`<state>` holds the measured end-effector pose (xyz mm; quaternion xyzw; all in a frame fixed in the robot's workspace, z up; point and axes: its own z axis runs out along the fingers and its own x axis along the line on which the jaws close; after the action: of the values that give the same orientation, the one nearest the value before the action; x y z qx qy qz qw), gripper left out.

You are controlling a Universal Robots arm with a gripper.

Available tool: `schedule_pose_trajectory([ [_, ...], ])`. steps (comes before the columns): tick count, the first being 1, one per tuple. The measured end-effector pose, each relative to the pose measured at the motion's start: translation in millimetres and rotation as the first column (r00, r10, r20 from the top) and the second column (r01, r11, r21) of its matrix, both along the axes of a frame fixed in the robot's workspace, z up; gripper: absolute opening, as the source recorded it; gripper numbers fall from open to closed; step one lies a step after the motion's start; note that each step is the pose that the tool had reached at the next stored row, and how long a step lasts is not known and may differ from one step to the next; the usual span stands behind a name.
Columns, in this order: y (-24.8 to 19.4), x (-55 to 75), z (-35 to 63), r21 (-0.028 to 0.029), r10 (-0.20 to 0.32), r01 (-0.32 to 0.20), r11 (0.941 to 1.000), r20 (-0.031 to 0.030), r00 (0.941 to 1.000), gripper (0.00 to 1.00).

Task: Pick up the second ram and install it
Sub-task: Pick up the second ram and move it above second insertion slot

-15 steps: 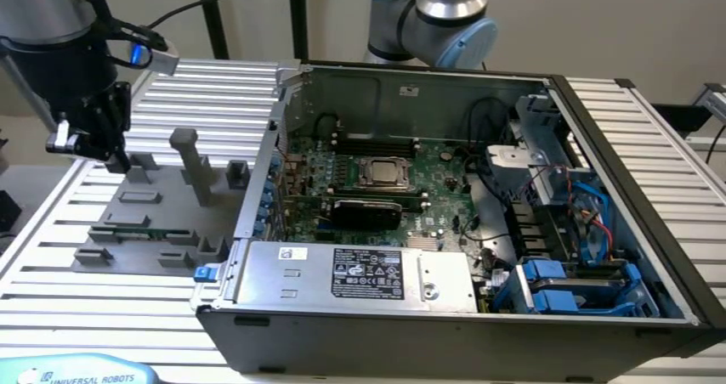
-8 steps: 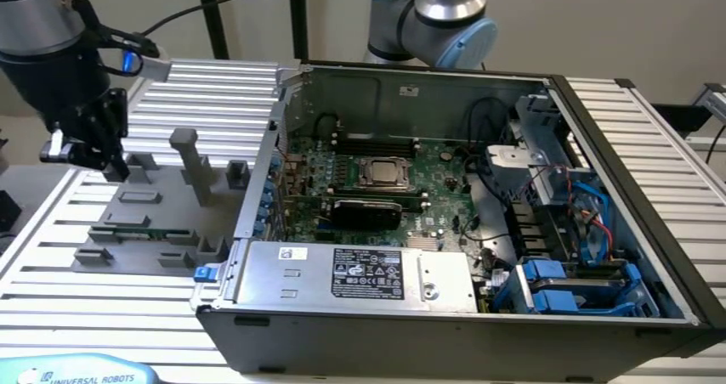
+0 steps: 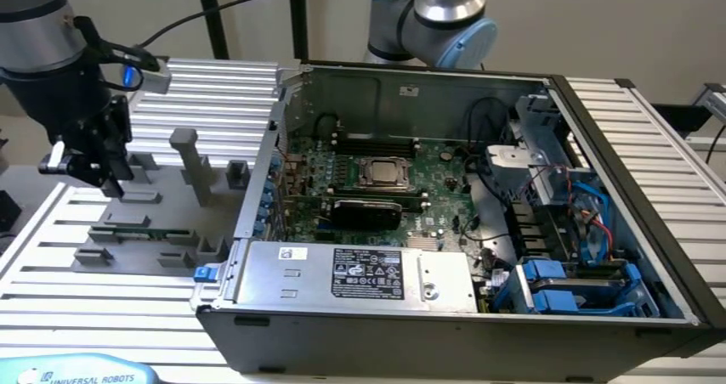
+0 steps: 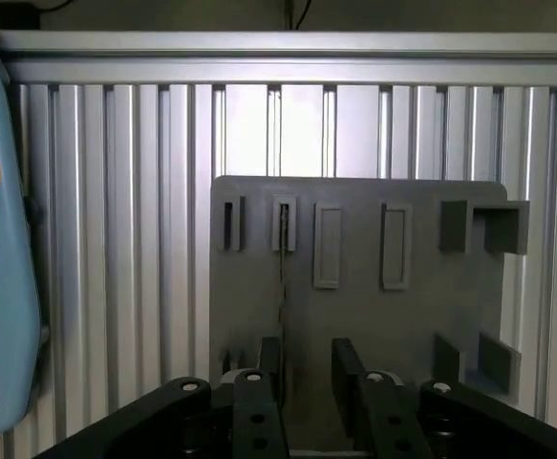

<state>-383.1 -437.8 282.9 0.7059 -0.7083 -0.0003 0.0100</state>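
The black two-finger gripper (image 3: pixel 105 173) hangs over the flat grey plastic holder plate (image 3: pixel 170 218), and its fingers (image 4: pixel 347 368) stand apart, clamping nothing. The second ram, a thin green circuit-board stick (image 3: pixel 134 230), sits on edge in that plate between grey blocks. From the wrist it's a mere hairline, its near end lost against one finger. The open grey metal computer case (image 3: pixel 375 78) sits right beside the plate on the exterior view's right.

You face a plain beige wall (image 3: pixel 613 27) behind a ribbed aluminium bench (image 3: pixel 80 307), under soft, even light.
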Motion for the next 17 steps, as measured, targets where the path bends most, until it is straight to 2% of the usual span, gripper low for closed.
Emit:
schedule_pose_trajectory([
  [17,-3.7,-0.2,-30.9,0.0000,0.000,0.000,1.0000,-0.0001,1.0000,0.36],
])
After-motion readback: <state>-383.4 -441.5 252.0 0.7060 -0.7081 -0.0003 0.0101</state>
